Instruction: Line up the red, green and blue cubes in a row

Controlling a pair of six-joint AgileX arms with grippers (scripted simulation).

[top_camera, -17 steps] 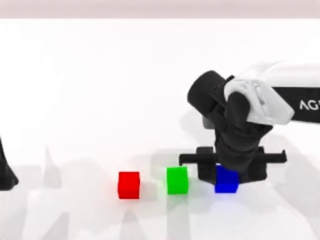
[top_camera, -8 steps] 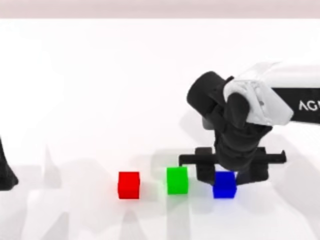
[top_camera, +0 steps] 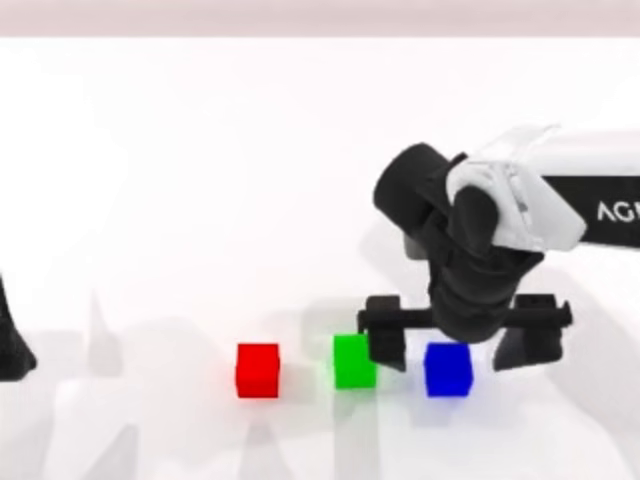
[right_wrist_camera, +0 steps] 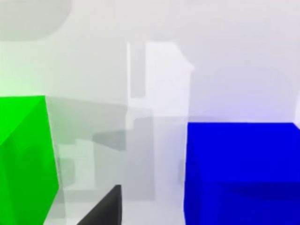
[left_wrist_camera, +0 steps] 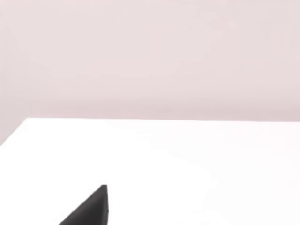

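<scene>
Along the near edge of the white tabletop (top_camera: 200, 180) three cubes sit in a row, each apart from its neighbour: the red cube (top_camera: 258, 370) toward the left, the green cube (top_camera: 354, 361) in the middle of the three, and the blue cube (top_camera: 447, 369) toward the right. All three rest flat on the tabletop, level with one another and fairly evenly spaced

The right gripper (top_camera: 463, 340) hangs over the blue cube, its fingers (top_camera: 385, 335) spread wide apart – one dark finger stands between the green cube and the blue cube, close beside the green one, while the other stands off the blue cube's right side with a clear gap. Neither finger touches the blue cube, which sits free between them. The right wrist view looks down between the two cubes: the green cube (right_wrist_camera: 26, 159) fills one side, the blue cube (right_wrist_camera: 241, 171) the other, with bare tabletop between them and a dark finger tip (right_wrist_camera: 103, 208) at the picture's lower edge

Behind the gripper, the right arm's black wrist and white forearm (top_camera: 560, 195) reach in from the right edge of the tabletop

The left arm (top_camera: 10, 345) stays parked at the left edge – only a dark sliver of it shows, and whether its fingers are apart or together cannot be told
</scene>
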